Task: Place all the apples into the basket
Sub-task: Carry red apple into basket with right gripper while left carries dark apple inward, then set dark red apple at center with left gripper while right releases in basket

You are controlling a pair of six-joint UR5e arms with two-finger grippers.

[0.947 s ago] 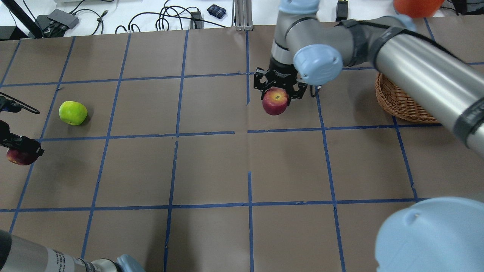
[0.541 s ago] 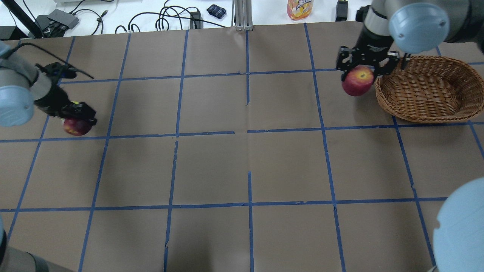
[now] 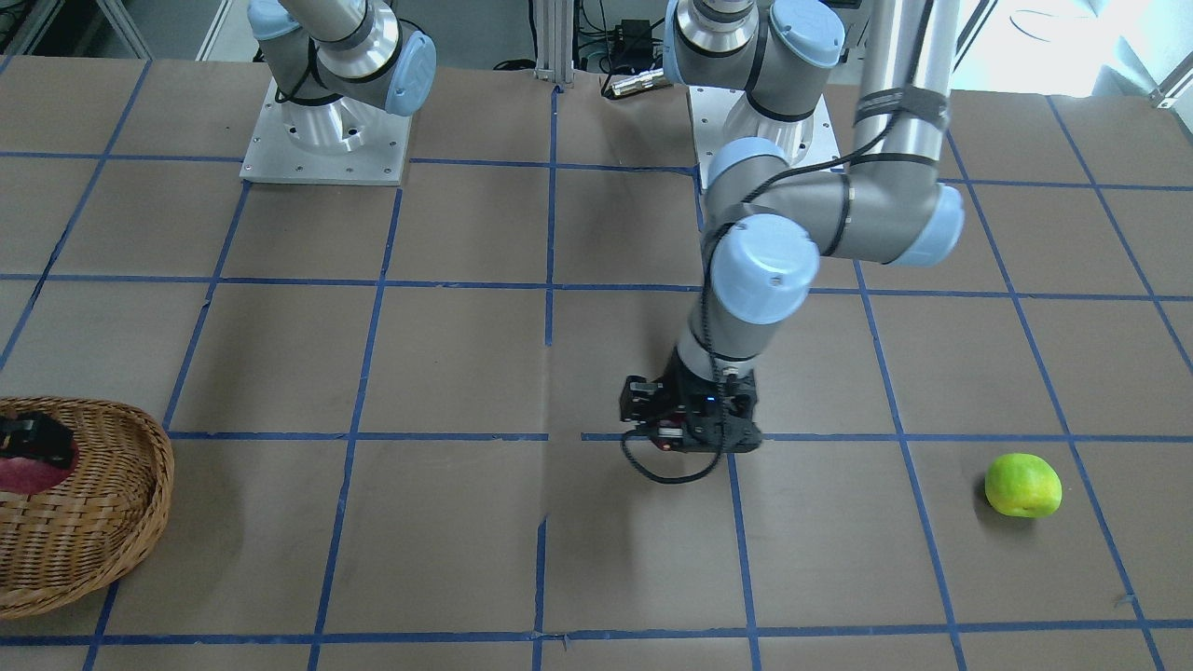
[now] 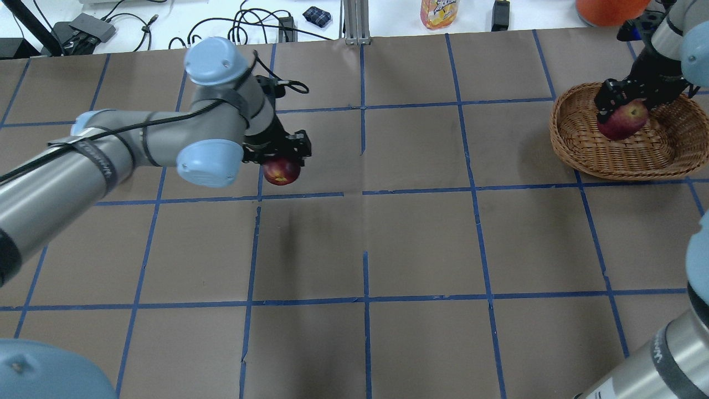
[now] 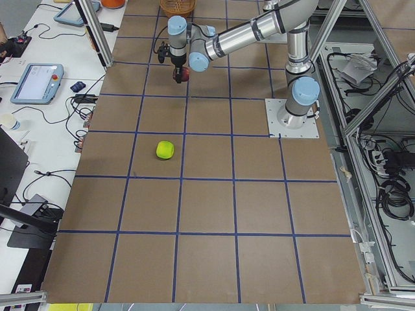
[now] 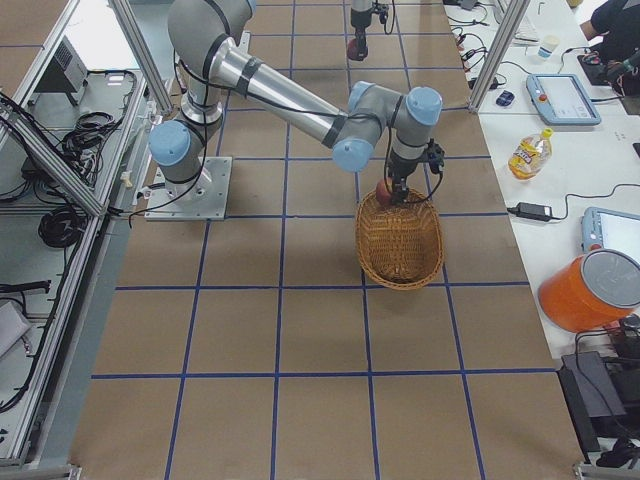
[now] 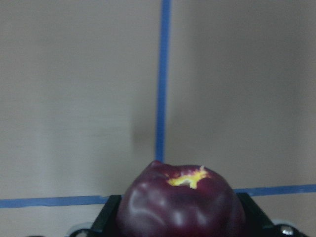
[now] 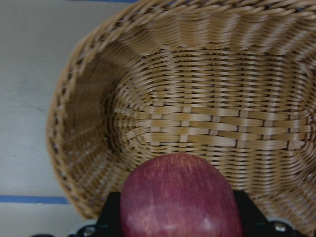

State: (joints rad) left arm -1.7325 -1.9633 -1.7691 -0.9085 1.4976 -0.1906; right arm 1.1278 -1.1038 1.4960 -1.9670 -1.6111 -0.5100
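We start at the right gripper (image 4: 621,110): its jaws are clamped on the red, yellow-streaked round apple (image 4: 623,120), which sits squarely between them and fills the bottom of the right wrist view. Directly beyond that apple is the woven floor of the oval, light brown wicker basket (image 4: 581,157). This is the relation that matters, because the fruit is already inside the rim's outline, toward the basket's end that faces the middle of the brown, blue-taped table (image 4: 421,244). We cannot tell whether it touches the weave. We judge that the next move needs little more than lowering and letting go, and the risk is the apple rolling along the shallow bowl.

The left gripper (image 4: 279,160) is closed on the dark maroon round apple (image 4: 281,170), held below the jaws and above the table, well away from the basket. The basket's long axis runs along the table, roughly toward this second apple, so we expect the left arm to approach over the basket's near end, where the right arm now is. That could crowd the two arms.

Farthest from the basket, beyond the left gripper, the bright yellow-green round apple (image 3: 1022,485) lies alone on the table. The left arm is the nearer one to it. We reckon one apple is nearly delivered, one is in transit, and one is untouched.
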